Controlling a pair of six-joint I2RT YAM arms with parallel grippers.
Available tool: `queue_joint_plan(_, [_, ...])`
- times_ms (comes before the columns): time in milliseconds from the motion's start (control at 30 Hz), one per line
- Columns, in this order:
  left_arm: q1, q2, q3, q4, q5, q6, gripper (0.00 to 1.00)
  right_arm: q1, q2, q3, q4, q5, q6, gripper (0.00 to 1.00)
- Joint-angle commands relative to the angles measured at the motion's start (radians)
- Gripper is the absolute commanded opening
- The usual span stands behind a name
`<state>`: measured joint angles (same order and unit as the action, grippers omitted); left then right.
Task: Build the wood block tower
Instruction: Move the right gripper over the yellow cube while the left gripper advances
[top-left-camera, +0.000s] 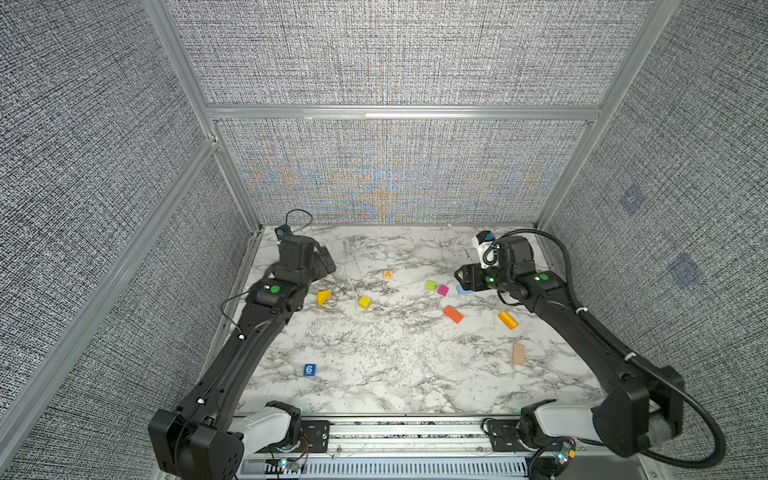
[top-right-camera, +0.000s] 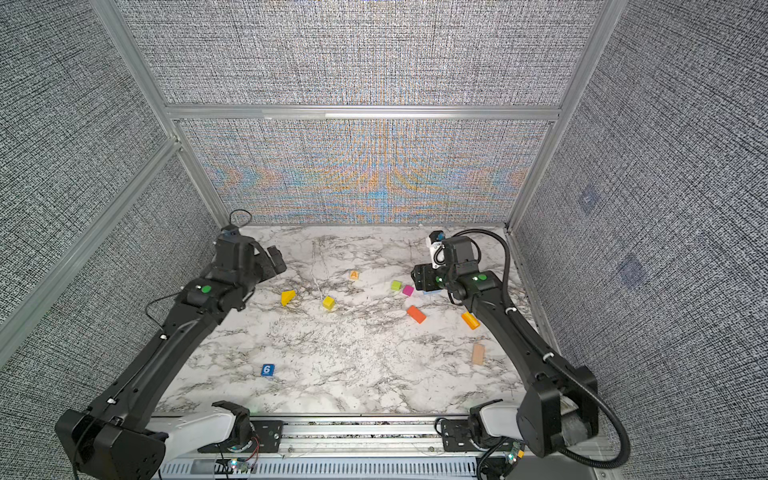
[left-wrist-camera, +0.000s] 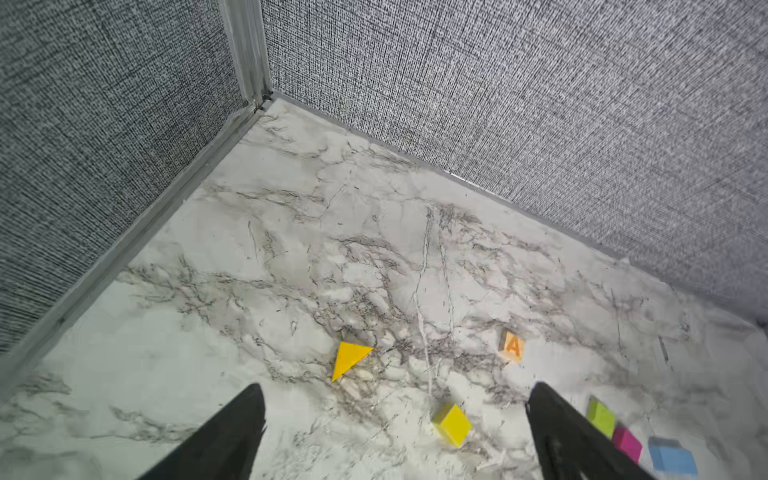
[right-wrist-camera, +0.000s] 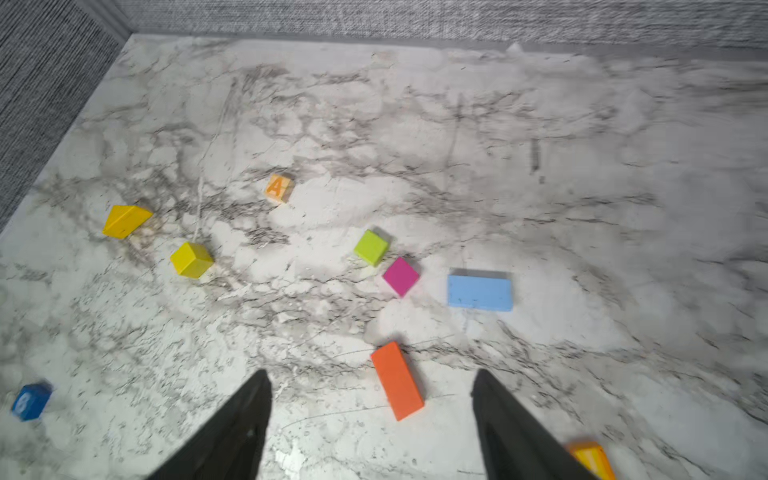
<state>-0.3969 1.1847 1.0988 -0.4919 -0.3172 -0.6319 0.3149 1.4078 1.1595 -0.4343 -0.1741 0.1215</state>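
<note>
You were at the very start: no tower stood anywhere, and every piece lay singly on the tabletop (top-left-camera: 395, 374). At the far left your left tool (left-wrist-camera: 395, 388) hung wide open and empty, close to the left wall panel (top-left-camera: 187, 232) and the back corner. The blue "6" cube (top-left-camera: 309, 369) sat alone toward the near edge. The yellow wedge (top-left-camera: 323, 297) lay just beside that arm's wrist, then the yellow cube (top-left-camera: 365, 302), then the "A" cube (top-left-camera: 387, 274) farther back. Right of the middle sat the lime cube (top-left-camera: 431, 285) with the magenta cube (top-left-camera: 443, 290) just beside it. The light blue slab (right-wrist-camera: 479, 293) lay flat, partly hidden by your right tool (right-wrist-camera: 370, 374) in both top views. That tool also gaped wide, holding nothing. Nearer you lay the orange slab (top-left-camera: 453, 314), the yellow-orange block (top-left-camera: 508, 320) and the plain plank (top-left-camera: 518, 354), both close to the right arm. I judged the next move to be picking a base cube, gripping it squarely across flat faces, and setting it down in open ground. The bare middle, between the "6" cube and the plank, gave you the most room, well apart from both walls. The right wall panel (top-left-camera: 623, 249) left that arm little swing outward.
</note>
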Motion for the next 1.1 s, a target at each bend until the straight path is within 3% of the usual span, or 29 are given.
queue_joint_plan(0, [-0.036,-0.032,-0.137,0.211,-0.099,-0.094,0.99,0.037,0.088,0.024,-0.069,-0.06,-0.033,0.65])
queue_joint_plan(267, [-0.013,-0.056,-0.286,0.395,-0.079,-0.015,0.99,0.182,0.25,0.146,-0.078,0.005,-0.112,0.65])
queue_joint_plan(400, [0.02,-0.017,-0.28,0.351,-0.052,-0.089,0.99,0.241,0.348,0.241,-0.083,-0.005,-0.121,0.65])
queue_joint_plan(633, [0.211,0.0,-0.376,0.407,0.143,-0.172,0.99,0.32,0.515,0.392,-0.131,-0.017,-0.174,0.65])
queue_joint_plan(1067, [0.349,-0.031,-0.487,0.481,0.209,-0.204,0.99,0.419,0.774,0.692,-0.26,-0.043,-0.278,0.66])
